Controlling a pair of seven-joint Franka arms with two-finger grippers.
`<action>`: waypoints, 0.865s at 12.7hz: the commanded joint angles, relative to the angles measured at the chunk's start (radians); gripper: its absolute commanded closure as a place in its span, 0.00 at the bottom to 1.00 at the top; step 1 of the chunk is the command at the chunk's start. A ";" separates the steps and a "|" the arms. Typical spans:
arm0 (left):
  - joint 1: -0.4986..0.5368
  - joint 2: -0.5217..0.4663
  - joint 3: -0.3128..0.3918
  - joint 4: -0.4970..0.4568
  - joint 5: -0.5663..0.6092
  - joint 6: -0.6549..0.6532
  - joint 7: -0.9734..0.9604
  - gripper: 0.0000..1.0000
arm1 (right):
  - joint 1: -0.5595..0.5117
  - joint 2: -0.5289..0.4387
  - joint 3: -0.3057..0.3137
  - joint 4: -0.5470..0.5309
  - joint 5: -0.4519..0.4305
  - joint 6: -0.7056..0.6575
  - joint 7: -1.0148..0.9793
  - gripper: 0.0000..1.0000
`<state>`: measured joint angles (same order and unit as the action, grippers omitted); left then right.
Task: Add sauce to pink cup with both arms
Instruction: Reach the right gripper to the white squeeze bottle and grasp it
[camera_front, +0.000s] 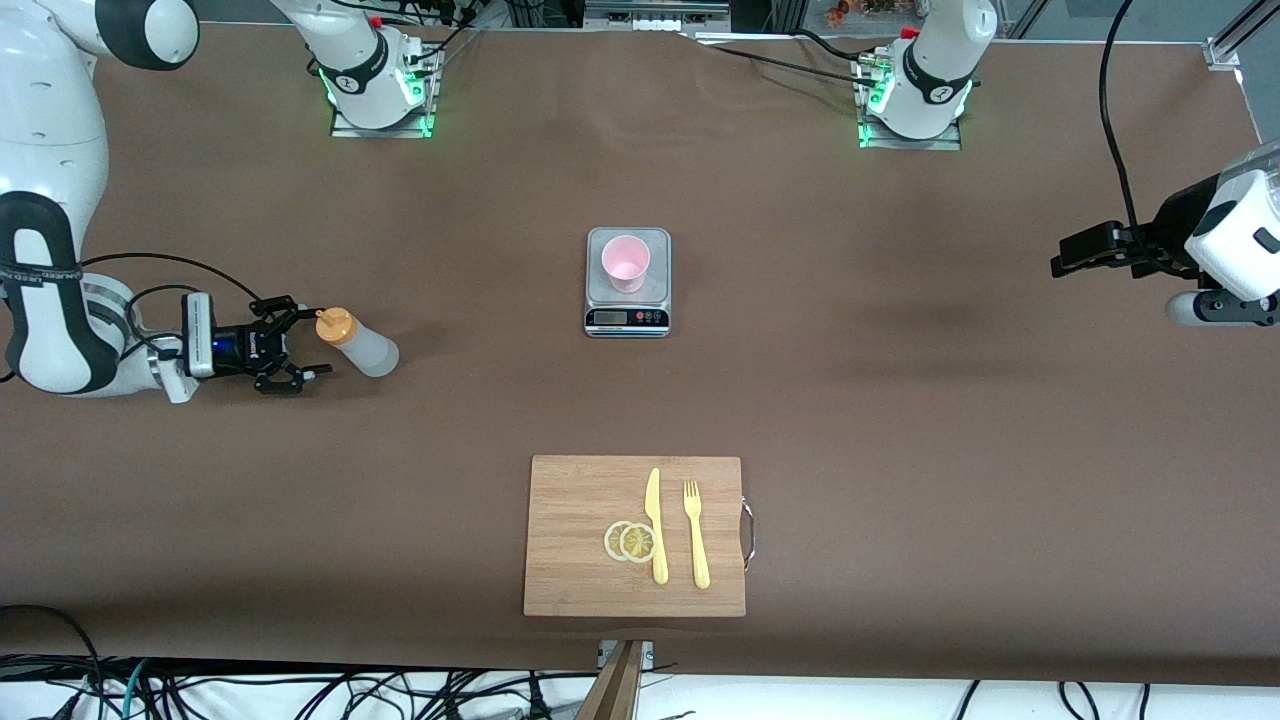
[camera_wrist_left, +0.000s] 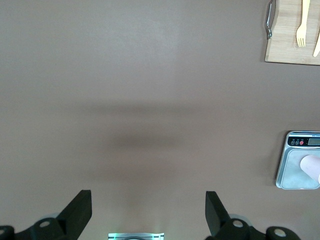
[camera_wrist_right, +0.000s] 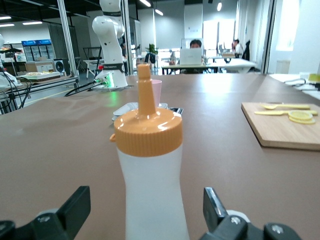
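At the right arm's end of the table, I have the right gripper (camera_front: 300, 347) brought in level with the squeeze bottle (camera_front: 358, 342), fingers spread wide. In the front view the bottle's orange nozzle cap (camera_front: 335, 325) sits between the fingertips and the whitish body runs toward the four o'clock side of the gripper. In the right wrist view, the bottle (camera_wrist_right: 151, 185) stands upright midway between the two black fingers (camera_wrist_right: 75, 206), with brown table showing on either side of it, so the jaws are released and neither pad touches plastic.

The pink cup (camera_front: 626, 263) stands on a small silver kitchen scale (camera_front: 627, 317) at mid-table, well apart from the bottle, roughly at the bottle's two o'clock in the front view.

My left gripper (camera_front: 1058, 262) waits over bare table (camera_front: 900, 420) at the left arm's end, its fingers (camera_wrist_left: 77, 212) likewise spread and holding nothing.

Nearer the front camera, at the scale's six o'clock, lies a bamboo cutting board (camera_front: 570, 560) carrying two lemon slices (camera_front: 630, 541), a yellow plastic knife (camera_front: 656, 526) and a yellow plastic fork (camera_front: 696, 534).
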<state>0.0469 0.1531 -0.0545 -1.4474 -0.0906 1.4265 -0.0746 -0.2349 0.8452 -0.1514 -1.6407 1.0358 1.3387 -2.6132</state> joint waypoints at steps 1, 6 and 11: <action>0.001 -0.006 -0.002 0.002 0.015 0.000 0.015 0.00 | -0.014 0.057 0.044 0.028 0.040 -0.032 -0.036 0.00; 0.004 0.000 -0.002 0.001 0.012 0.000 0.016 0.00 | -0.008 0.094 0.061 0.028 0.066 -0.032 -0.039 0.10; 0.004 0.006 -0.001 0.005 0.009 0.000 0.018 0.00 | -0.009 0.104 0.091 0.036 0.070 -0.038 -0.027 0.67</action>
<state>0.0476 0.1578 -0.0541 -1.4474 -0.0906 1.4266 -0.0746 -0.2333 0.9273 -0.0751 -1.6284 1.0889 1.3250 -2.6456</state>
